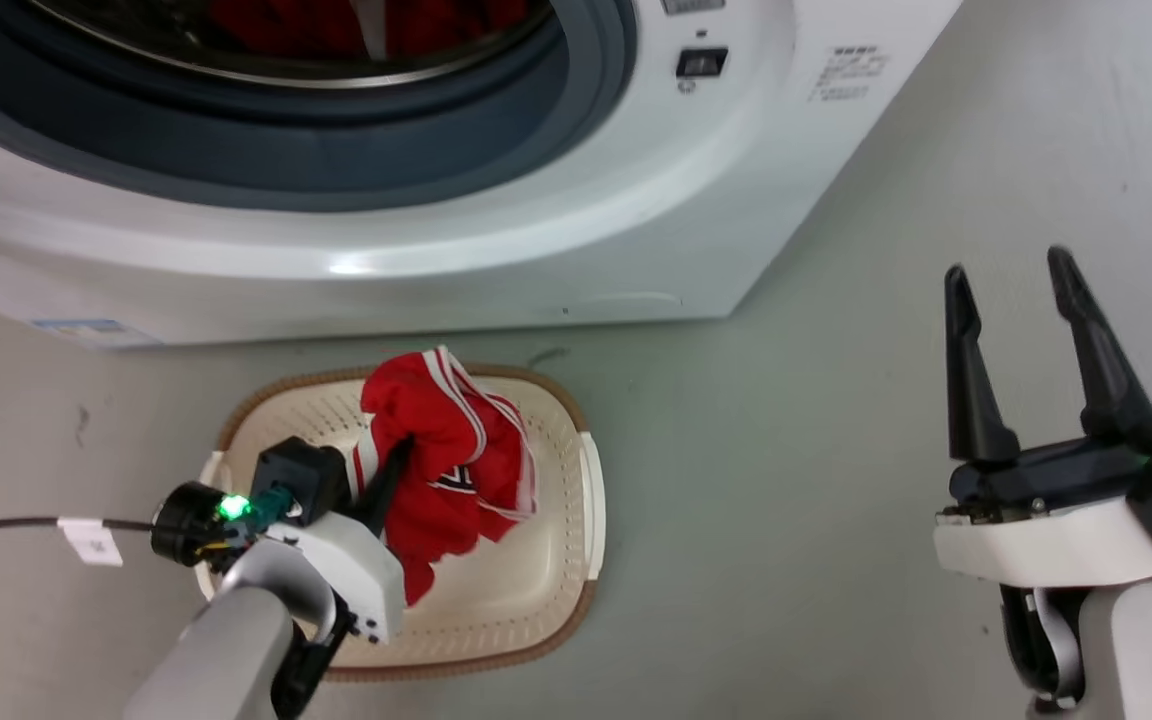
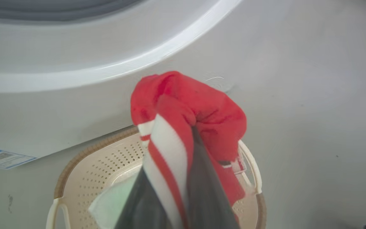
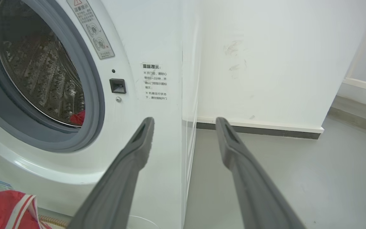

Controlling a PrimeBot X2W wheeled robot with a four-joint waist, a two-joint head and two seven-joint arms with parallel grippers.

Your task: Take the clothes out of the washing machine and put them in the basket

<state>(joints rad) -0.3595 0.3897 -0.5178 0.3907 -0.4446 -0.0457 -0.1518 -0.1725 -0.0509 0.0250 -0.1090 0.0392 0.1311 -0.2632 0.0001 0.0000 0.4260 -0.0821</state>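
My left gripper point(image 1: 406, 445) is shut on a red garment point(image 1: 451, 460) with white striped trim, holding it bunched over the basket point(image 1: 556, 590). The cream basket with its brown rim sits on the floor just in front of the washing machine point(image 1: 496, 220). In the left wrist view the garment point(image 2: 199, 111) drapes over my dark fingers point(image 2: 202, 190) above the basket point(image 2: 106, 162). More red clothes point(image 1: 336, 25) lie inside the drum, also glimpsed in the right wrist view as clothes point(image 3: 78, 118) at the drum's bottom. My right gripper point(image 1: 1011, 280) hovers open and empty to the right.
The machine's door opening has a grey rubber ring point(image 3: 94, 95) and a latch slot point(image 3: 118, 86). Grey floor point(image 1: 786, 480) spreads right of the basket. A white wall with dark skirting point(image 3: 259, 127) stands behind. A cable with a white tag point(image 1: 86, 540) runs left.
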